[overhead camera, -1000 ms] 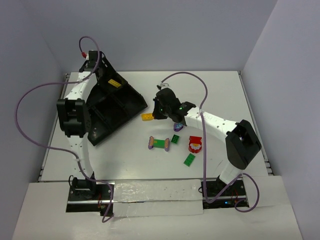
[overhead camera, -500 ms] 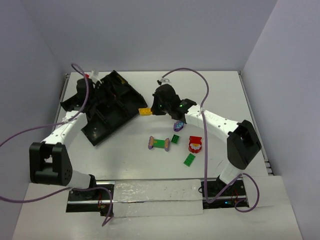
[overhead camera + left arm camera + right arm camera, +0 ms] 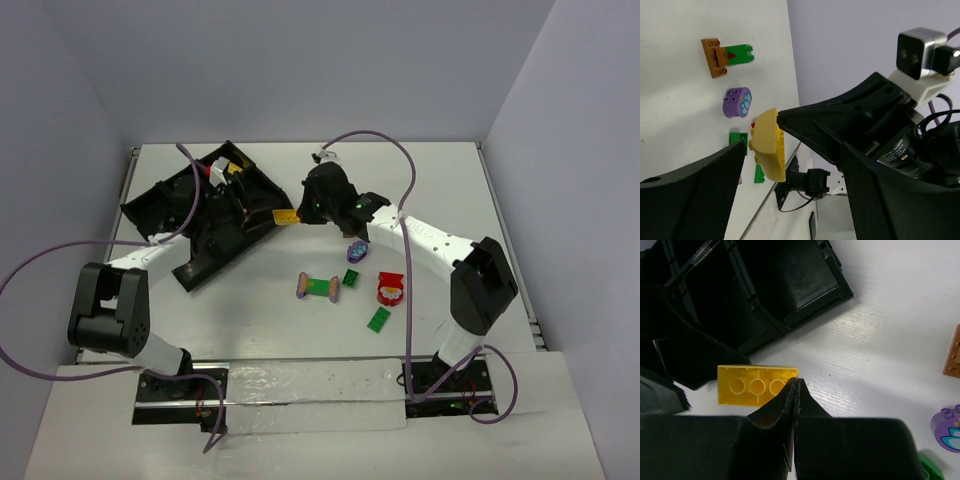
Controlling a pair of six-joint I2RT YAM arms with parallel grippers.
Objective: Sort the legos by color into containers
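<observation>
The right gripper [image 3: 796, 382] has its two fingers closed on the edge of a yellow brick, holding it. The tips grip the near long edge of the brick [image 3: 757, 385], close to its right-hand end. This is a pinch, not just a touch.

The brick is held above the white table [image 3: 900, 340] with its hollow underside toward the right wrist camera, and a row of three round tubes is in view. Its long axis runs crosswise to the fingers. Most of its length lies to the left of the tips, and one end points toward the black divided tray [image 3: 805, 280]. The tray lies just beyond the tips and to their left. The brick hangs near the tray's nearest corner.

The left gripper [image 3: 793, 150] is spread wide and holds nothing. It hovers over the tray's edge, facing the right gripper. In its wrist view the yellow brick and the other gripper's dark tips show in the gap between its mesh-faced fingers [image 3: 695, 185].

Behind the right gripper, back toward its arm, the other legos lie loose on the table:
- a purple round brick [image 3: 947, 432]
- a green bar with capped ends [image 3: 320, 287]
- a red-and-white brick [image 3: 389, 290]
- two flat green plates [image 3: 352, 277] [image 3: 379, 319]
</observation>
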